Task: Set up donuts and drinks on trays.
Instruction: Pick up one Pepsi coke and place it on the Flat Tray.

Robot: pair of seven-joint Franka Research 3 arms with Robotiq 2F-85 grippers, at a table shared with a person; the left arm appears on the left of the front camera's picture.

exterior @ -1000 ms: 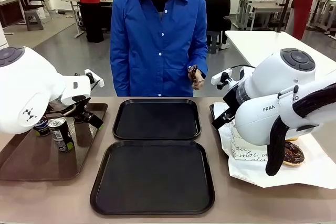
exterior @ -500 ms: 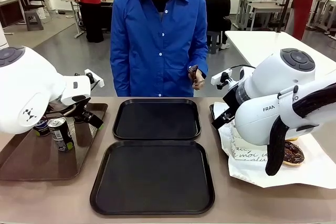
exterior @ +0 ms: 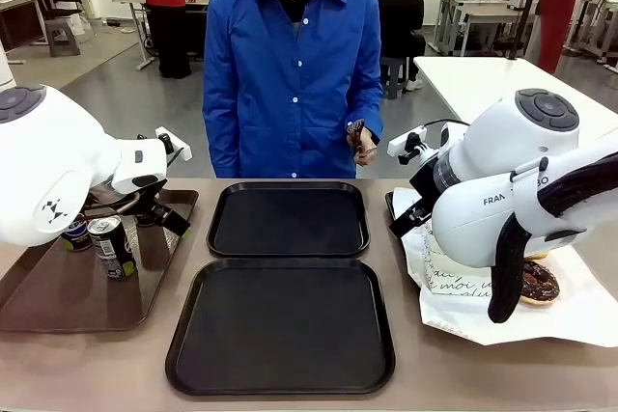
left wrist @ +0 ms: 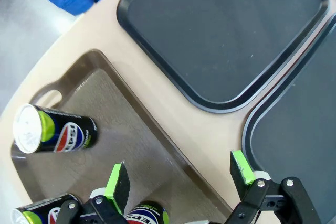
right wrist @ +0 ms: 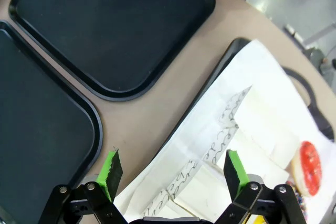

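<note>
Two black trays lie bare in the middle of the table, one far and one near. Pepsi cans stand on a brown tray at the left. My left gripper hangs open above that brown tray, with one can ahead of it and two more cans just under its fingers. My right gripper is open over white script-printed paper boxes. A red-iced donut lies beyond them. A chocolate donut rests on the white paper at the right.
A person in a blue shirt stands at the far edge, one hand holding a small dark object. A dark tray lies under the white paper. My bulky right arm hides much of the donut area in the front view.
</note>
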